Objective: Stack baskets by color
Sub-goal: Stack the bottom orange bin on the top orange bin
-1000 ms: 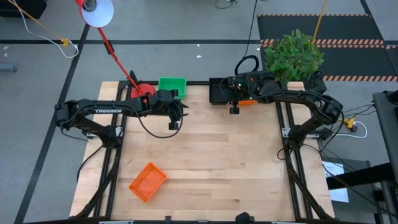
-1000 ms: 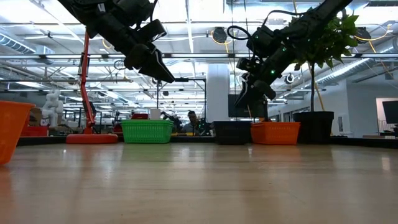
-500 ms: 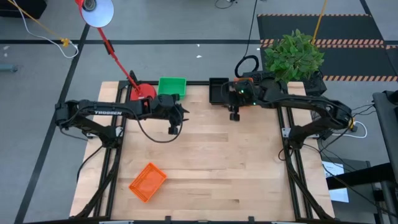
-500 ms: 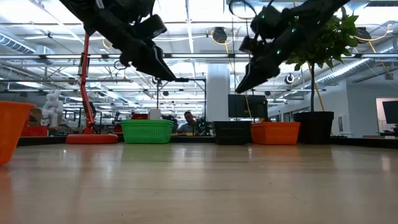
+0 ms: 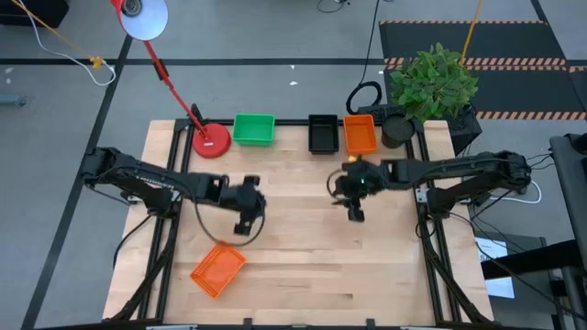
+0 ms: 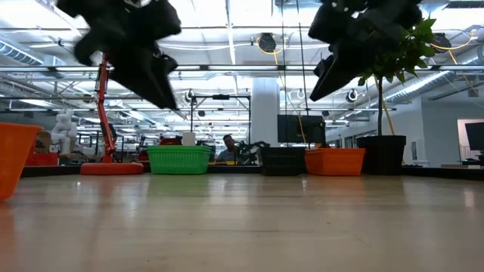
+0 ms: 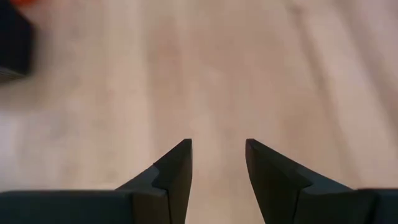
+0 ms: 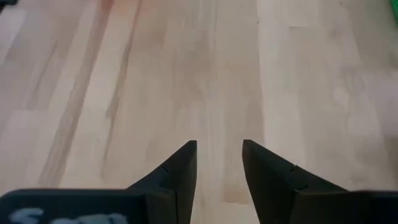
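Sitting lower left of high view, lone orange basket [image 5: 218, 269] remains unstacked; green basket [image 5: 254, 129], black basket [image 5: 323, 134], orange stack [image 5: 359, 135] lined along top edge; left gripper [image 5: 243, 225] has swung down toward it, fingers apart, empty; right gripper [image 5: 354, 212] pulled back to centre, parted, empty; drop-off done, last pickup next.

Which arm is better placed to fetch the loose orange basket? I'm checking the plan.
Probably left: the left gripper, open and empty, hovers short of the lone orange basket; the right gripper is farther off.
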`<move>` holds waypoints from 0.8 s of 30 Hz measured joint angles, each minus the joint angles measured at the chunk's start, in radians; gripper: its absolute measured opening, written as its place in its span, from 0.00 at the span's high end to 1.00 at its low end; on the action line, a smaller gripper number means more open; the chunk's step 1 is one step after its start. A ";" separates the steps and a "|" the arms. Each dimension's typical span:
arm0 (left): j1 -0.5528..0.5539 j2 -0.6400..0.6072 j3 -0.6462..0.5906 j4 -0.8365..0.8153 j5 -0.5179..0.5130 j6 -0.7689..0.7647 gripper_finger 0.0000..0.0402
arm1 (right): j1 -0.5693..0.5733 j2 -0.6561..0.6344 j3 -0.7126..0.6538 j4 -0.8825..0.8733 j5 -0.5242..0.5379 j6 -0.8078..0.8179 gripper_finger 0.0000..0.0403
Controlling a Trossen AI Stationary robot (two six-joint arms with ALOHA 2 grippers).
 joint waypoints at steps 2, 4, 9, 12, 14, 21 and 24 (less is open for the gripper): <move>-0.080 0.000 0.000 -0.033 -0.015 -0.072 0.62 | 0.054 0.001 -0.018 0.032 0.043 0.040 0.69; -0.167 0.000 0.000 -0.054 -0.036 -0.130 0.62 | 0.101 0.001 -0.038 0.038 0.083 0.087 0.69; -0.379 -0.014 0.001 -0.137 -0.053 -0.293 0.62 | 0.219 0.001 -0.052 0.066 0.178 0.257 0.69; -0.498 -0.014 0.000 -0.188 -0.084 -0.422 0.62 | 0.297 0.001 -0.052 0.136 0.222 0.336 0.69; -0.578 -0.014 0.000 -0.200 -0.092 -0.498 0.62 | 0.340 0.001 -0.048 0.199 0.247 0.374 0.69; -0.839 -0.008 0.000 -0.208 -0.155 -0.698 0.62 | 0.485 0.001 -0.017 0.279 0.394 0.518 0.69; -0.917 0.010 0.000 -0.208 -0.155 -0.753 0.62 | 0.546 0.001 -0.016 0.264 0.426 0.536 0.69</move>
